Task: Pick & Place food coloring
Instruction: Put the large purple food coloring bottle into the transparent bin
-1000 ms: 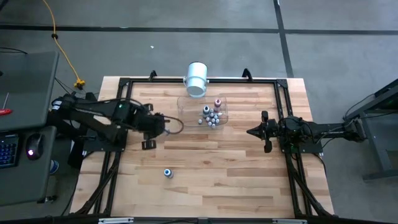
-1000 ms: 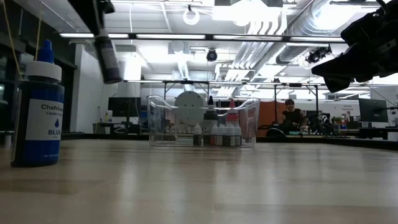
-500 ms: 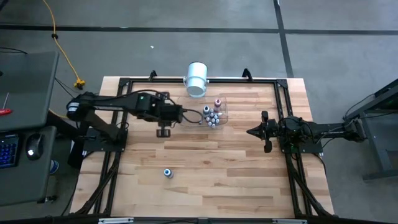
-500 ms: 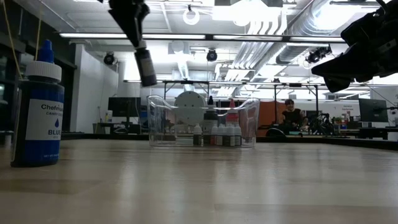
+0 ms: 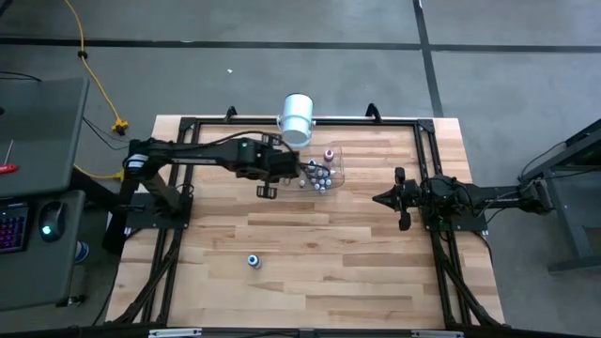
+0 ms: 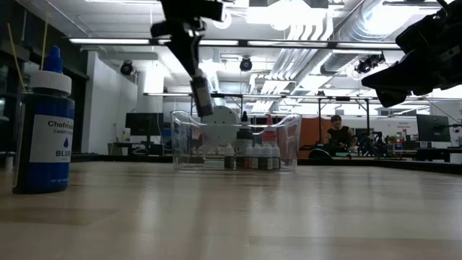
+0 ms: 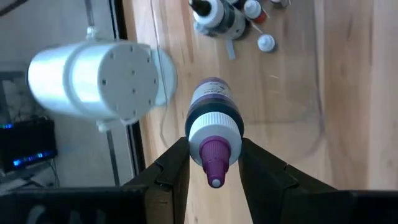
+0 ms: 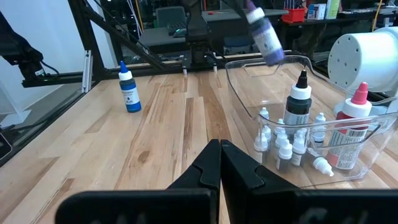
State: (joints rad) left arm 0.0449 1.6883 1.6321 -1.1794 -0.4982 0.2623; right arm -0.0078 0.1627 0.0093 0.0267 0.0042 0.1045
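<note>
Purple-capped and purple-labelled, one food coloring bottle (image 7: 213, 134) is pinched between the fingers of the left gripper (image 5: 293, 170), the jaws partly spread to the bottle's width; in the low view it hangs tilted in the air above the near wall of the clear plastic tub (image 6: 289, 144), touching nothing else. That tub stands toward the far edge of the bench (image 5: 329, 253), just in front of a big white cylinder (image 5: 297, 117) lying at the far edge. Inside it is the rest of the food coloring: a cluster of tiny whitish bottles (image 8: 280, 146), a black-capped bottle (image 8: 298, 102) and a pink-capped one (image 8: 351, 127), all upright except one small bottle lying on its side. A blue bottle (image 6: 43, 123) stands alone, well apart, nearer the front edge of the bench; its label reads "Chefmaster" only in part, then "BLUE" (the smaller print is too fine to read). The right gripper (image 8: 219, 152) is pressed together, empty, held above the bench near its right edge and pointing toward the tub. Light wooden planks make up the bench top, framed by black rails. Beyond it lies a large workshop hall with ceiling lights, ducts, monitors and a person seated far off.
</note>
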